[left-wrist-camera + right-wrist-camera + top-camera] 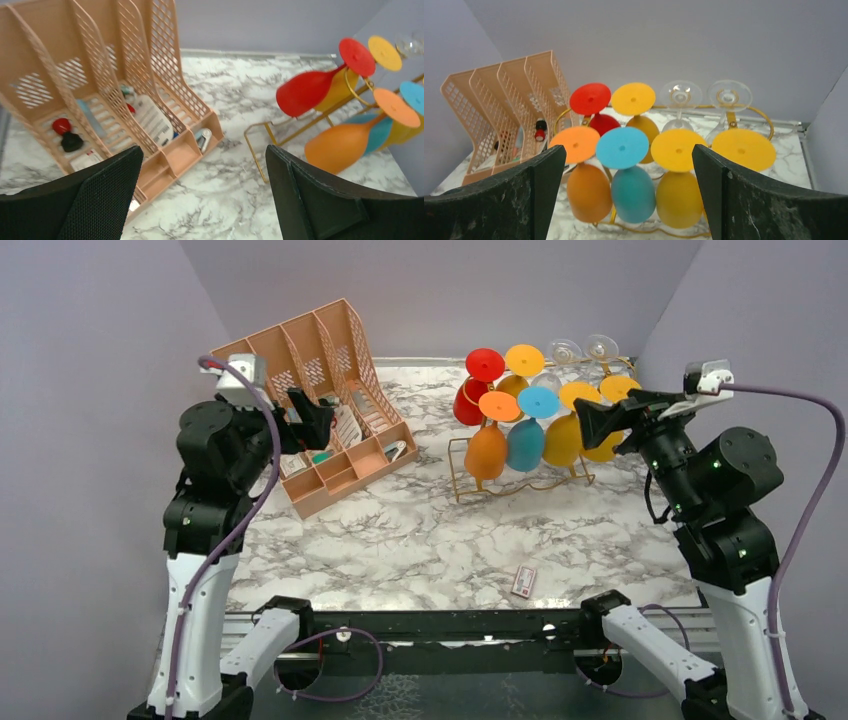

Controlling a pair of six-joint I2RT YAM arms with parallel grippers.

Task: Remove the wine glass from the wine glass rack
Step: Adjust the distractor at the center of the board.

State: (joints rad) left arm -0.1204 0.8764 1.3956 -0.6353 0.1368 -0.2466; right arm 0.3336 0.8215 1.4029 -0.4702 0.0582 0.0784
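— Marbled white table under you; where are your glasses?
— On the gold wire rack, far right: matte red, orange, teal and yellow bowls hung foot-up, feet flat discs, two clear glasses behind
— Your jaws?
— Left gripper spread wide by the peach lattice organiser; right gripper wide, facing the rack, both holding nothing

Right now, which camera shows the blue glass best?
Right wrist view: the blue glass is centred, foot and bowl clear. Top view shows it small; left wrist view, only bits behind the orange glass.
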